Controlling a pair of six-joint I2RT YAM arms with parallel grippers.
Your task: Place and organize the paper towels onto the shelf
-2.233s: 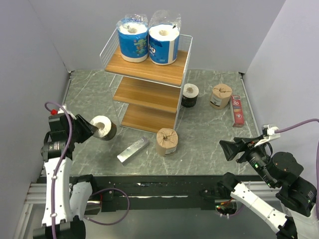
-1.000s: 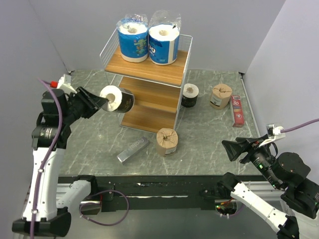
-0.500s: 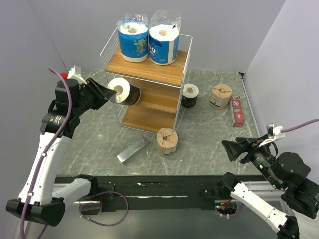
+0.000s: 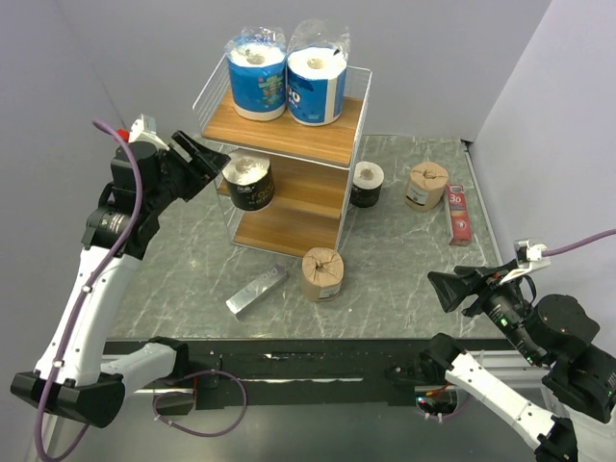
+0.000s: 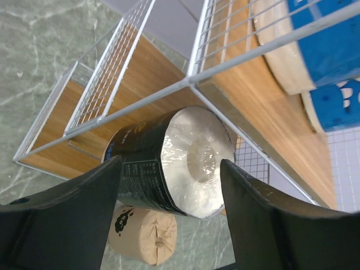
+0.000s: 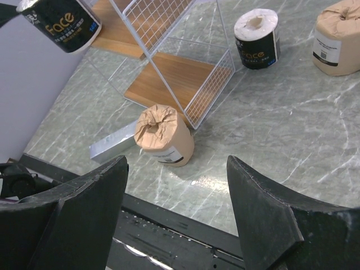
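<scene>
Black roll (image 4: 247, 180) has travelled up from beside the shelf (image 4: 308, 137) to its middle tier, and the left gripper (image 4: 200, 159) has just let go.
It leans at the tier's corner, right ahead of the spread fingertips; whether it's seated squarely, hard to tell. Blue rolls (image 4: 257, 77) stand on the top tier above the tool, so roughly half done. Left on the table (image 4: 404, 260) beyond it: second black roll (image 4: 367, 184), near brown roll (image 4: 322, 274), far brown roll (image 4: 426, 186). Left arm is raised, stretched toward the rack; right gripper (image 4: 445, 289) is held up, well apart, jaws wide — empty.
</scene>
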